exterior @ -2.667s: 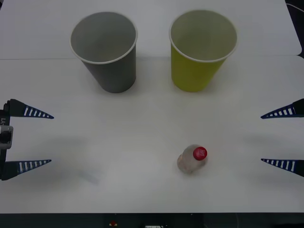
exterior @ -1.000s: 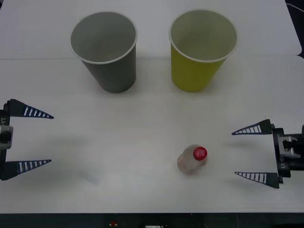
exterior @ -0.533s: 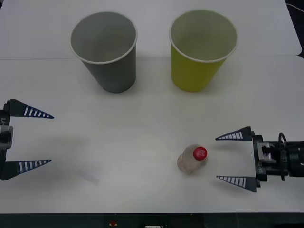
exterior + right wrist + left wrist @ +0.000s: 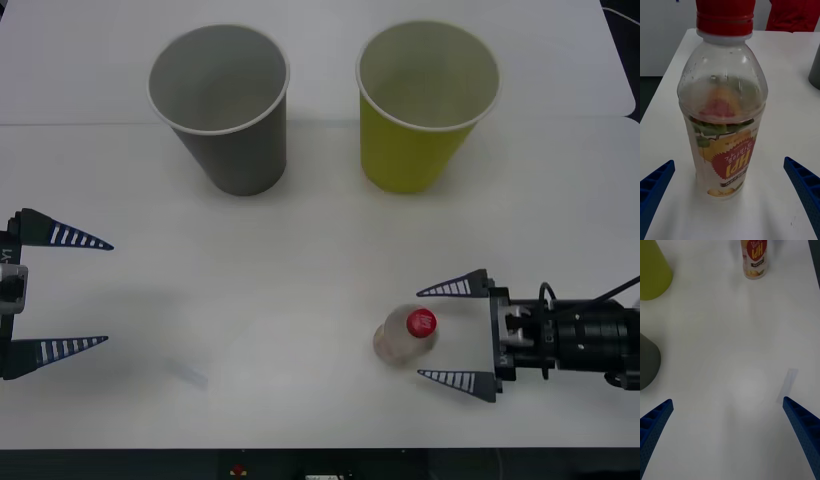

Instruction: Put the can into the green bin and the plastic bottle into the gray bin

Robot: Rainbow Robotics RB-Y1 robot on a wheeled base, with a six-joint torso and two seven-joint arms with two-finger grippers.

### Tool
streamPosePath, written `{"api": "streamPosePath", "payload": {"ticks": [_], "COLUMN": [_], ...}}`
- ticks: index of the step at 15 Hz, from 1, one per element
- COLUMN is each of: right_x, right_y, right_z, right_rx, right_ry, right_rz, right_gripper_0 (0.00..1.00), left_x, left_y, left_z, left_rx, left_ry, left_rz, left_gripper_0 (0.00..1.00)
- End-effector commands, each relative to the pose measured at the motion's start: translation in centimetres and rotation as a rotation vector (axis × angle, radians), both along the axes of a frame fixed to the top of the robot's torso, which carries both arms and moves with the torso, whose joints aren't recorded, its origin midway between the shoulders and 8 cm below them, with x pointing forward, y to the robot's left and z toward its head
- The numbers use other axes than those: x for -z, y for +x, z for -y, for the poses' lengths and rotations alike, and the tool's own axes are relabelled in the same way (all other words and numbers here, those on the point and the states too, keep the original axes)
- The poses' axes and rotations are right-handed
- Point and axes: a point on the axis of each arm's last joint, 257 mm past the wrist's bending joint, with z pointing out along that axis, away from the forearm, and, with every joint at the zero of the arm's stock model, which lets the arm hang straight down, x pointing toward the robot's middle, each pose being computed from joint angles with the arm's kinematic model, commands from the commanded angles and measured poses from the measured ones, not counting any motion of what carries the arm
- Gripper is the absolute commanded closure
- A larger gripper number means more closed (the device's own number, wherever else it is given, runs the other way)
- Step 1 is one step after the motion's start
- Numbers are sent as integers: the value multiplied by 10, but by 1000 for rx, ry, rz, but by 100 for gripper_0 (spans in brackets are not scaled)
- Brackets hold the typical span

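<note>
Evidently upright plastic bottle point(image 4: 405, 336), red cap up, axis vertical

Flat white matte table point(image 4: 300, 270) spanning the front frame, faint seam line across its upper part, dark strip along the bottom edge, even soft light, pale wall point(image 4: 662, 33) upper left of the right wrist frame

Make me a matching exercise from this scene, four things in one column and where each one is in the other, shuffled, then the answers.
Things:
1. gray bin
2. green bin
3. plastic bottle
4. left hand

Places:
A. far side of the table, on the robot's right
B. open at the table's left edge
C. upright just ahead of the open right hand
D. far side of the table, on the robot's left

Pairs: 1-D, 2-A, 3-C, 4-B
</note>
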Motion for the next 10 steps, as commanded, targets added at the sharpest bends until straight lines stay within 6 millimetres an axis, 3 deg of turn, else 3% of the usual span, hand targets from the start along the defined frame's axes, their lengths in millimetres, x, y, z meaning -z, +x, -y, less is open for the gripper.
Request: {"api": "streamPosePath", "payload": {"ticks": [1, 6, 8, 9, 10], "right_x": [5, 7, 7, 7, 7], "right_y": [2, 3, 3, 2, 1], "right_z": [-18, -33, -32, -33, -33], "right_rx": [-7, -13, -12, -15, -19], "right_ry": [33, 61, 59, 62, 61], "right_rz": [-7, -7, -8, -9, -11], "right_gripper_0": [0, 0, 85, 100, 100], "left_x": [0, 0, 0, 0, 0], "left_y": [0, 0, 0, 0, 0], "left_z": [0, 0, 0, 0, 0], "left_rx": [0, 0, 0, 0, 0], "left_ry": [0, 0, 0, 0, 0], "left_rz": [0, 0, 0, 0, 0], "left_gripper_0": [0, 0, 0, 0, 0]}}
